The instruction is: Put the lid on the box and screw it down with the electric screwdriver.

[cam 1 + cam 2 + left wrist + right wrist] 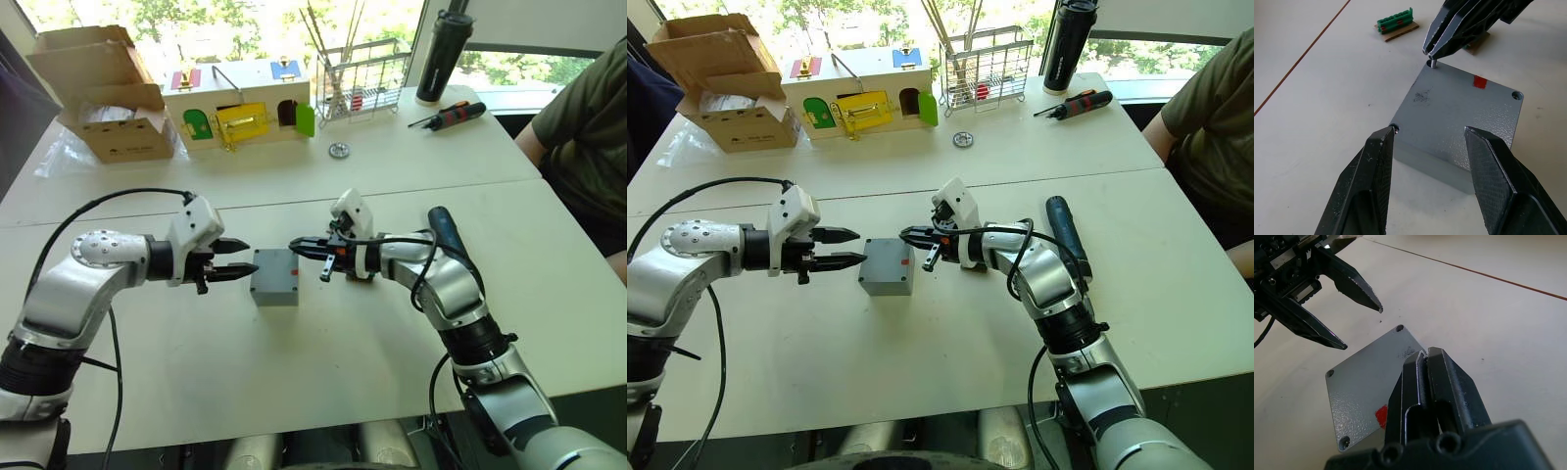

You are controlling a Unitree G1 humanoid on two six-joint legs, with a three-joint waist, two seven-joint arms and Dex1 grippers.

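The grey box point(274, 292) stands in the middle of the table with the lid point(1459, 107) lying flat on top of it, a red mark near one edge. My left gripper point(250, 258) is open, its fingers point(1369, 181) level with the box's left side, one by the far corner, the other by the middle. My right gripper point(294, 245) reaches in from the right and is shut on a small screw point(1433, 62) held at the lid's far corner hole. The electric screwdriver point(1064, 233) lies on the table behind my right forearm, not held.
Along the far edge are a cardboard box point(108, 98), a wooden box with coloured doors point(240, 108), a wire rack point(362, 83), a black bottle point(443, 54) and a hand screwdriver point(451, 115). A green connector point(1396, 22) lies near the box. A person point(588, 127) sits at the right.
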